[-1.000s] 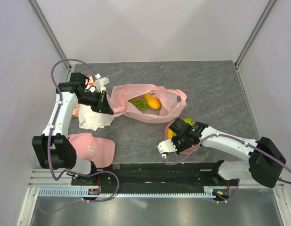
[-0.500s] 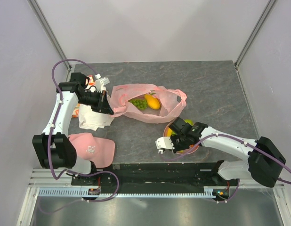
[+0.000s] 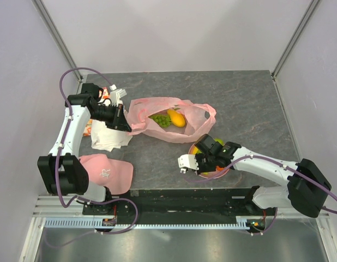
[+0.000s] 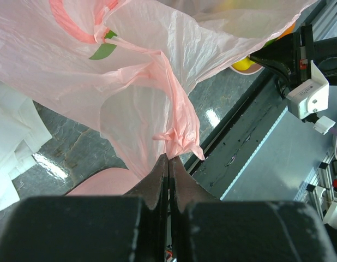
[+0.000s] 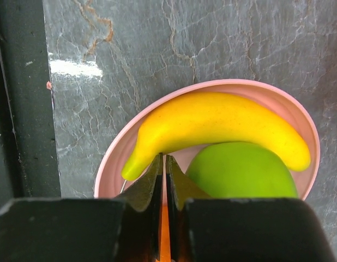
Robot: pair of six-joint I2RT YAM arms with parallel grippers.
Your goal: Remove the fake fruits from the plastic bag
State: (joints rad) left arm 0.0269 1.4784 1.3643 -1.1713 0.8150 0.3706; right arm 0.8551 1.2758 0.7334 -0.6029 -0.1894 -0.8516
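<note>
The plastic bag (image 3: 141, 112) lies on the grey table (image 3: 239, 98) at the centre of the top view, with its mouth open. Inside it are a yellow mango (image 3: 176, 118) and, touching it on the left, a green fruit (image 3: 162, 121) too small to name. The pink plate (image 5: 239, 83), at the lower centre of the top view just below the bag, carries a yellow banana (image 5: 217, 123) and a green apple (image 5: 239, 169) that touch each other. A little orange colour shows under the fingers. The left end effector (image 4: 168, 158), at the left end of the bag, is clamped on a twisted pink strip of the bag. The right end effector (image 5: 163, 161) hangs over the inside of the plate, fingers nearly together and holding nothing. The bag has a green leaf print and a small dark mark, and the pink cloth (image 3: 106, 173) at the lower left has a white logo. None of these can be read.
</note>
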